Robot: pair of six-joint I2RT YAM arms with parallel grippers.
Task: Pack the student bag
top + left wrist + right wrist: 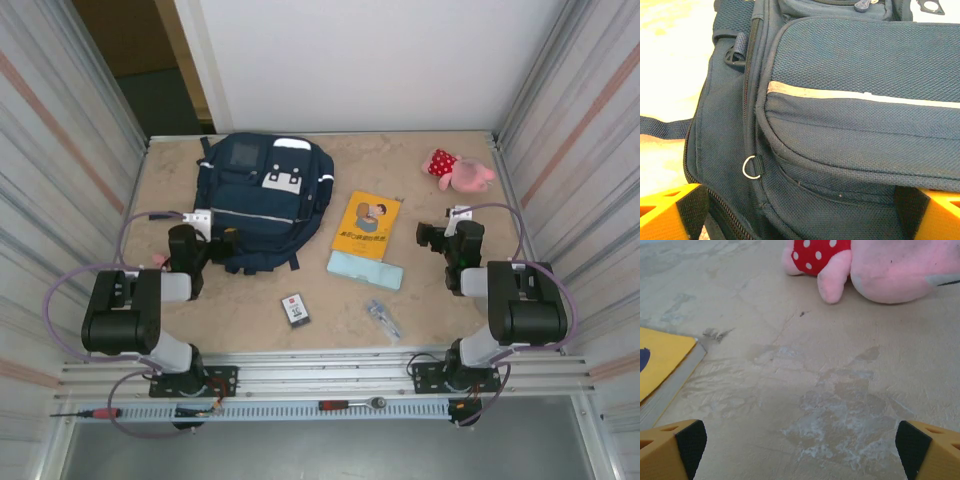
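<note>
Lying flat on the table, front up, the bag takes the far-left part, its top end close to the back edge. The left gripper sits at the bag's near-left corner with its jaws spread wide, holding nothing. The left wrist view gives what the top view cannot: the yellow fingers stand either side of the front pocket, with a small metal ring on the seam, a light stripe across the pocket flap and a strap trailing off to the left over bare table. The pockets look zipped, so the inside is hidden.

Near the front edge, in front of the bag's right part, lies a small dark card. Beside the bag's right side is a yellow book; a pale blue case touches its near end, and a small metal piece lies nearer still.

The right gripper is just right of the book, jaws equally wide and empty. The right wrist view shows its fingers over bare table, the book's corner at the left and a pink plush ahead. The plush lies in the far-right corner, near the ribbed wall, with open table between it and the gripper.
</note>
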